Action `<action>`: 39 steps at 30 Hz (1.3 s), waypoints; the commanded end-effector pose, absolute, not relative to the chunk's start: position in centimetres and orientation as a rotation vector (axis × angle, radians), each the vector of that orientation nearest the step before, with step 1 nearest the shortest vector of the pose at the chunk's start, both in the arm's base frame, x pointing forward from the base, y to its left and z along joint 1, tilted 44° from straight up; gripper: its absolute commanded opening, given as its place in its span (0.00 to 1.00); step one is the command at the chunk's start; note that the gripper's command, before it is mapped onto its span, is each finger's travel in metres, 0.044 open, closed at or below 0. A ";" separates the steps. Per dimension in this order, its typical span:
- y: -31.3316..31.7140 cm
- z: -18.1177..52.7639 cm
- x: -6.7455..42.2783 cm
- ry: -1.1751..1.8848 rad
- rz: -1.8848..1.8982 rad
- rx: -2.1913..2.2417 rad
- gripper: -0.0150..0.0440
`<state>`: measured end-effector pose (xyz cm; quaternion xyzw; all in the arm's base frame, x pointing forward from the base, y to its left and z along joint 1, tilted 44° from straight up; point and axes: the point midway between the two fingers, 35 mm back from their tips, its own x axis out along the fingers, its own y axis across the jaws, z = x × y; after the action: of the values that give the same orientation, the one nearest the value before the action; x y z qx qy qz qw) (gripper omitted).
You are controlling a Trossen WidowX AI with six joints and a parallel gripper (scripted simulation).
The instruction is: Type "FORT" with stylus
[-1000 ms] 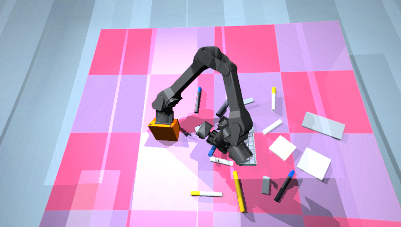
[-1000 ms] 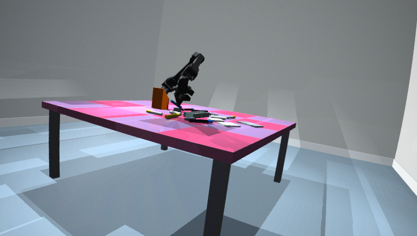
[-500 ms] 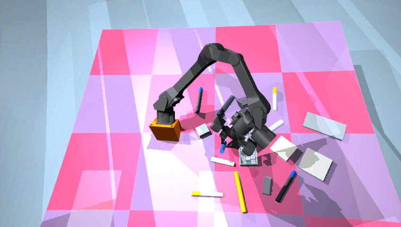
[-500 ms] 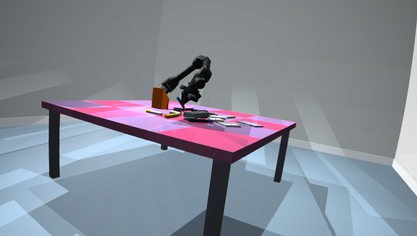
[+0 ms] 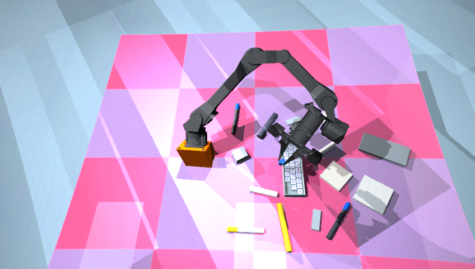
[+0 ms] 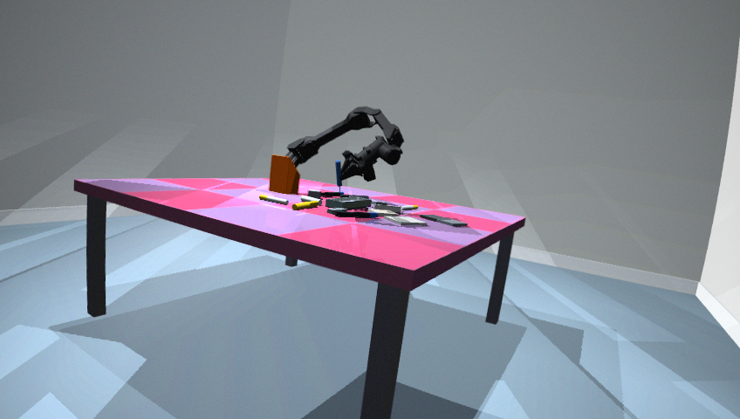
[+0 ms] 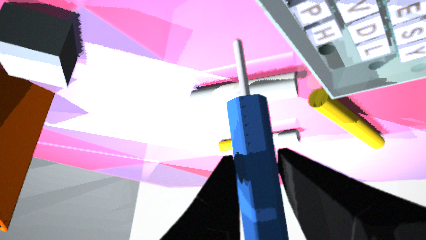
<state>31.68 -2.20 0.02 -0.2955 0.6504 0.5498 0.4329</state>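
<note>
My gripper [image 5: 283,158] [image 6: 342,176] is shut on the blue stylus [image 5: 282,162] [image 6: 338,171] [image 7: 250,125]. The stylus stands nearly upright in the exterior view, its thin metal tip pointing down. In the top view it is at the left long edge of the keyboard [image 5: 285,191] [image 6: 347,203] [image 7: 305,49], about midway along. In the wrist view the tip is left of the keyboard case and not over any key. P, H, V, D, L, E, S and Y show there. The arm covers the keyboard's far part in the top view.
A pale block [image 5: 239,154] [image 7: 30,62] lies left of the keyboard, near the orange base [image 5: 196,156] [image 6: 283,174]. A dark cylinder [image 5: 267,125] lies beside the gripper. A white stick [image 5: 264,191] and yellow stick [image 5: 284,226] [image 7: 350,120] lie near the keyboard's near end; pale tiles [image 5: 373,194] lie right.
</note>
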 end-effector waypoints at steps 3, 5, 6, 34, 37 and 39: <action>-1.1 2.7 33.6 1.703 1.229 -0.892 0.25; -0.7 3.6 34.2 1.723 1.175 -0.942 0.25; -0.5 4.1 34.5 1.733 1.149 -0.966 0.25; 2.6 2.5 35.3 1.751 1.084 -1.024 0.39; 2.7 2.4 35.3 1.751 1.084 -1.024 0.39; 2.8 2.3 35.4 1.751 1.084 -1.024 0.39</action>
<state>35.33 2.50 2.77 -0.4088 0.6934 0.4292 0.4098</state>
